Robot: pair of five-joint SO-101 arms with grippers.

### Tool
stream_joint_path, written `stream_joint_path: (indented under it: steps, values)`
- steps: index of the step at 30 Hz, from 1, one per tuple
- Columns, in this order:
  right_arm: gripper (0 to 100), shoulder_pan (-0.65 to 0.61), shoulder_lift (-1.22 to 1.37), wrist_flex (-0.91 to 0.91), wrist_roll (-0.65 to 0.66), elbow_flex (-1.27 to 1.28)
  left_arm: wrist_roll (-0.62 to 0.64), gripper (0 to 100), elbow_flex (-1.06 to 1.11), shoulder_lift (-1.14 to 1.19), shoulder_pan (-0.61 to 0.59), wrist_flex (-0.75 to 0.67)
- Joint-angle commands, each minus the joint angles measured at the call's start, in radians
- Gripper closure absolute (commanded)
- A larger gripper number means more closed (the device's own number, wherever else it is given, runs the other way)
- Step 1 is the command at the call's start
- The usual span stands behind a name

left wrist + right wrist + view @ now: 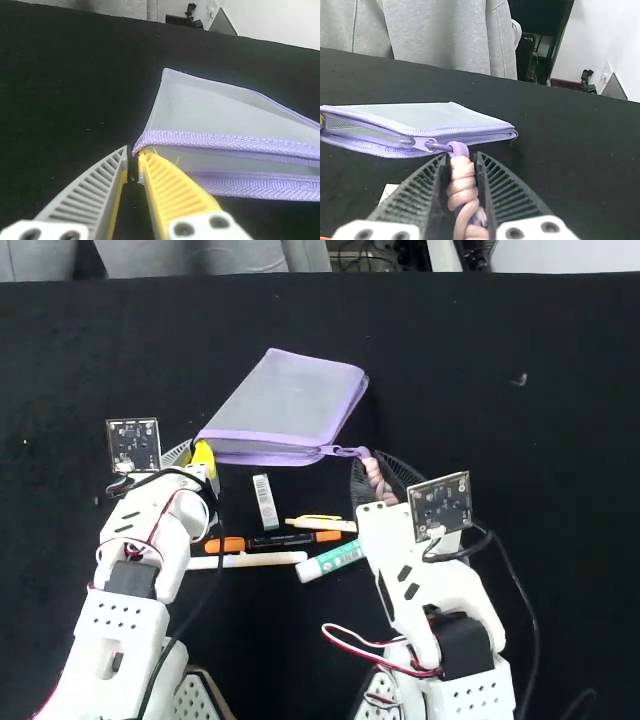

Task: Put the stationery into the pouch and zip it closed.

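The lilac mesh pouch (285,405) lies flat in the middle of the table. My left gripper (203,457) is at its near left corner, grey and yellow fingers shut on the pouch's purple edge (142,142). My right gripper (372,478) is at the near right corner, shut on the pink cord pull (460,187) of the zip slider (422,145). In front of the pouch, between the arms, lie a white eraser (264,500), a yellow pen (320,524), an orange-and-black pen (270,540), a white marker (245,560) and a green-and-white marker (335,560).
The black table (520,440) has free room to the right of and behind the pouch. Both arm bases stand at the near edge, close on either side of the stationery.
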Motion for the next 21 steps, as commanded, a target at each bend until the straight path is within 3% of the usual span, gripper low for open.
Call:
stream_joint_path:
  steps: [1,6,12,21]
  values:
    - [98.7,0.052,-0.012,0.002,-0.012,-0.081,-0.006,97,-0.018,-0.008,-0.042,-0.017]
    - [98.7,0.052,-0.012,0.002,-0.012,-0.082,-0.009,96,-0.012,-0.008,-0.010,-0.015]
    - [98.7,0.052,-0.012,0.002,-0.012,-0.084,-0.006,81,-0.012,-0.008,0.064,0.034]
    - [98.7,0.052,-0.012,0.008,-0.012,-0.085,-0.011,80,-0.010,0.003,0.105,0.026]
